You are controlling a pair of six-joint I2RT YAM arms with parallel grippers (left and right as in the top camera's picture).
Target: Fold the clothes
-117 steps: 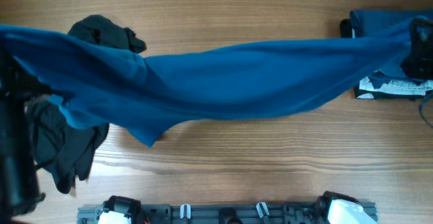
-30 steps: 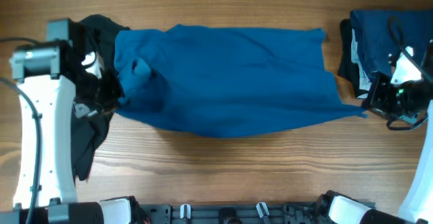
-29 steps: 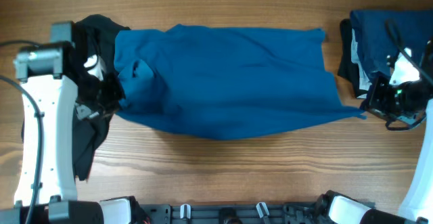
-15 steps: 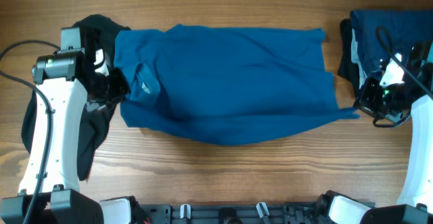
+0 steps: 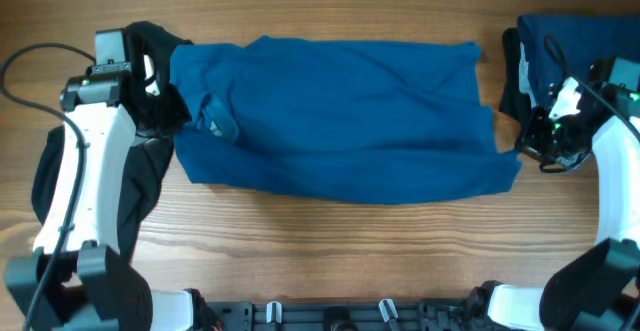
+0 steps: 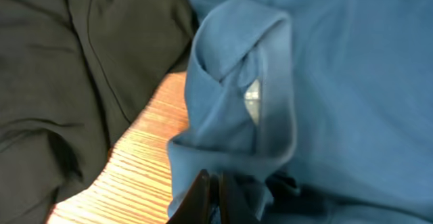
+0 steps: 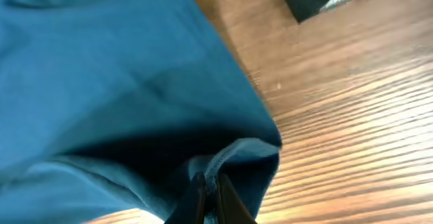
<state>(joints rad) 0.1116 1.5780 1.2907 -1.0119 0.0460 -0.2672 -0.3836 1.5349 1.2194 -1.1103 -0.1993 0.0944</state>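
The clothes in play are a large medium-blue shirt (image 5: 340,111), lying spread across the middle of the wooden table (image 5: 330,261). My left gripper (image 5: 178,121) is shut on its left edge, just below the rolled collar with its label (image 6: 252,97). In the left wrist view the jaws (image 6: 218,195) pinch blue cloth, tips together. My right gripper (image 5: 522,154) is shut on the shirt's near right corner. The right wrist view shows the hem (image 7: 243,153) clamped between the shut jaws (image 7: 208,193).
A black garment (image 5: 135,186) lies crumpled at the left, partly under the shirt and my left arm, and fills the left wrist view's left side (image 6: 61,68). A stack of dark blue, black and light folded clothes (image 5: 555,41) sits at the far right. Arm bases (image 5: 330,316) line the near edge.
Both grippers have moved well down toward the table and inward with the shirt's edges. The trailing right corner has come in, and the shirt's near edge now lies straighter and flatter.
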